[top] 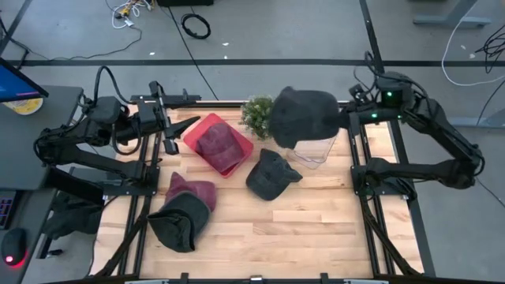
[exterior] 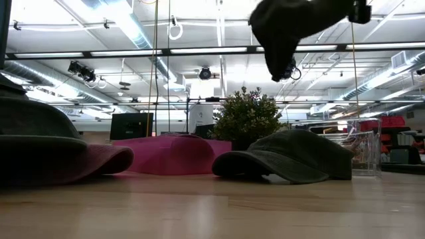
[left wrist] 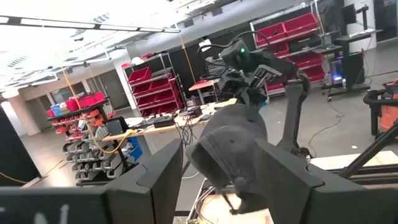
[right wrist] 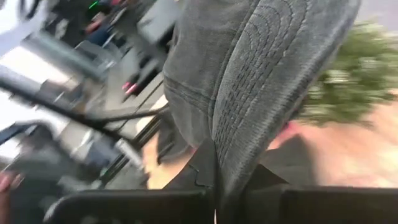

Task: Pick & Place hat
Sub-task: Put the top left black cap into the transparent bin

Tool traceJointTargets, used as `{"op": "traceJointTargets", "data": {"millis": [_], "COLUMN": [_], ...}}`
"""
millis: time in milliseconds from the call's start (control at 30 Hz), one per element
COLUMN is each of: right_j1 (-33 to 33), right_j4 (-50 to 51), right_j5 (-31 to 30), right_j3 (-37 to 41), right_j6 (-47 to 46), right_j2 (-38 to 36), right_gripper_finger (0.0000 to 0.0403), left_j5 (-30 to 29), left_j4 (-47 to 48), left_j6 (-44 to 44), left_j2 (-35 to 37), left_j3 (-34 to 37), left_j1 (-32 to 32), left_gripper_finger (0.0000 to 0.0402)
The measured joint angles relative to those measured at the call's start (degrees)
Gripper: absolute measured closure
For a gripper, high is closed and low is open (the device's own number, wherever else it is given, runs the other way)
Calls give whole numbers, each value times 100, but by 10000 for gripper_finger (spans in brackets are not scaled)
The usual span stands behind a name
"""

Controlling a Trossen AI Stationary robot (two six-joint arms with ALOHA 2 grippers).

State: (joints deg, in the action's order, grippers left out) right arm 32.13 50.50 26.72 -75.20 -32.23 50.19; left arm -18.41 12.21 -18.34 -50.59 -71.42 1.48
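A dark grey hat [top: 305,115] hangs in the air right of centre in the high view, pinched by its brim in the right gripper [top: 344,120], above a clear container [top: 318,150]. At frame left, the left gripper [top: 183,128] waits with fingers apart near a red tray [top: 203,130].

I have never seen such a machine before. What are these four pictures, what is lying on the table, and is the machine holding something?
This is a robot with two dark arms at a light wooden table. One picture looks straight down, one looks level across the tabletop, and two come from cameras on the wrists.

The right gripper is shut on a dark grey cloth cap and holds it in the air above the table. The left gripper is open and waits at the table's left side.

On the table lie a red tray with a maroon cap in it, a small green plant, a dark cap, two more caps at the front left, and a clear plastic box.
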Motion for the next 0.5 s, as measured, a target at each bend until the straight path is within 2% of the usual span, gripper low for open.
{"op": "traceJointTargets", "data": {"millis": [300,400,500], "right_j1": [229,233,233], "right_j4": [1394,1767,1696], "right_j5": [-1832,-2222,-2343], "right_j3": [0,0,0], "right_j6": [-352,-465,-266], "right_j2": [-398,-370,-314], "right_gripper_finger": [398,398,398], "left_j5": [-2,-2,-2], "left_j4": [17,17,17], "left_j6": [129,129,129], "left_j2": [-2,-2,-2], "left_j3": [0,2,2], "left_j1": [-1,-1,0], "left_gripper_finger": [205,205,205]}}
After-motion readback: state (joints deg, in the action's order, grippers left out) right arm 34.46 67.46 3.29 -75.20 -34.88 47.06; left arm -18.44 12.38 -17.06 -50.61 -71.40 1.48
